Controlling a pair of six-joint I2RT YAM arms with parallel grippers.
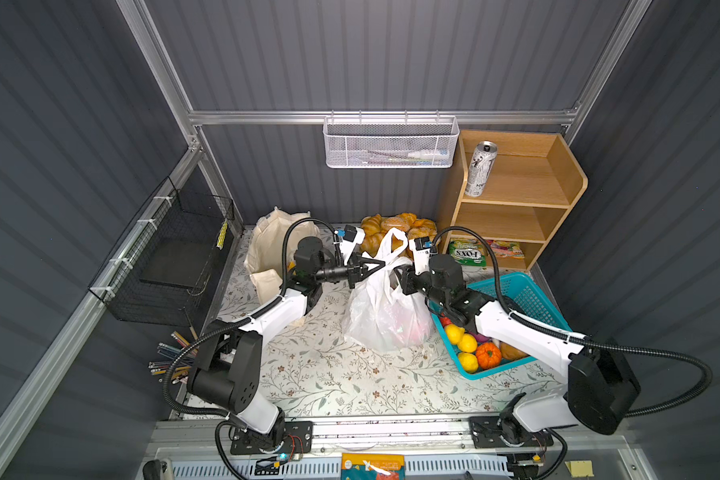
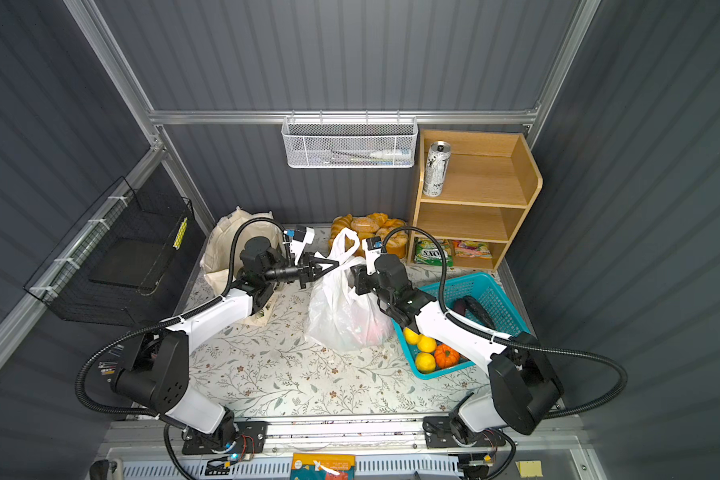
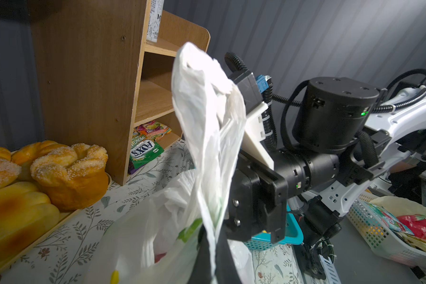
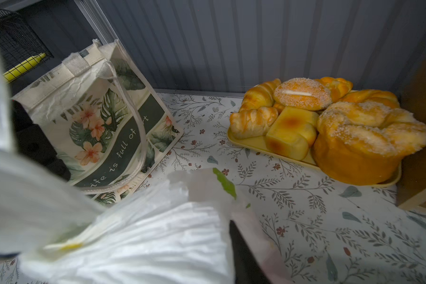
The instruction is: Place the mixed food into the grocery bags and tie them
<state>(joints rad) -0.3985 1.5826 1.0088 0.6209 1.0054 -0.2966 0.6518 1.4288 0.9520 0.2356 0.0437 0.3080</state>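
Note:
The white plastic carrier bag [image 1: 385, 316] stands mid-table with pink-red dragon fruit [image 1: 408, 328] dimly showing through it. My left gripper [image 1: 380, 264] is shut on one bag handle, which runs between its dark fingers [image 3: 202, 258] in the left wrist view. A green leafy tip [image 3: 187, 230] shows inside the bag mouth. My right gripper [image 1: 400, 276] is closing on the bag's other side; plastic [image 4: 133, 233] drapes over its one visible finger [image 4: 241, 248]. A free handle loop [image 1: 393, 241] rises between them. The cream tote [image 1: 273, 245] stands back left. The silver drink can [image 1: 480, 168] stands on the shelf top.
A wooden shelf [image 1: 516, 199] at back right holds sweet packets [image 1: 466, 252] below. A tray of bread rolls [image 1: 395, 226] sits behind the bag. The turquoise basket [image 1: 528, 295] with lemons and a small pumpkin lies under my right arm. A black wire basket [image 1: 175, 257] hangs on the left wall.

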